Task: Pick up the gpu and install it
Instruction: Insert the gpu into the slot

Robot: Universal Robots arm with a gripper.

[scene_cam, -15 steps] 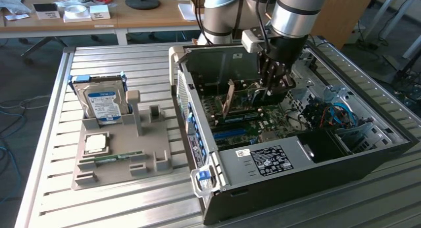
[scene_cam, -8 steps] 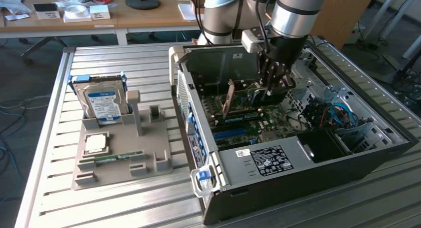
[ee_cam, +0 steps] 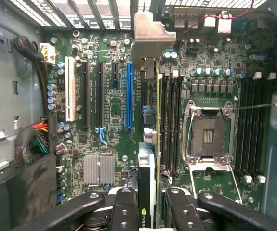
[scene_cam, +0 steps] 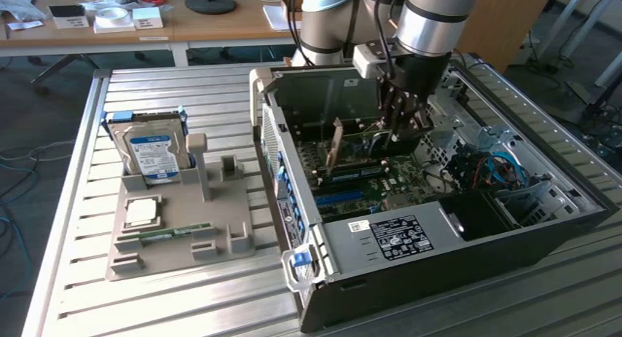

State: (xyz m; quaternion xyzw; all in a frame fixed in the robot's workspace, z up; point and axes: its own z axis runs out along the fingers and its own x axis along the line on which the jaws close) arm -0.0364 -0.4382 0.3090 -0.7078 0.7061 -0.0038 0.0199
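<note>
Gpu (ee_cam: 147,166) stands edge-on, clamped in the tool (ee_cam: 149,211).

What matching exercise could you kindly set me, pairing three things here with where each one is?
Things:
1. gpu
2. hard drive
3. memory stick

Places:
A. lying flat on the grey holder
B. gripped in the hand inside the computer case
C. standing upright in the grey holder

Pairs: 1-B, 2-C, 3-A.
</note>
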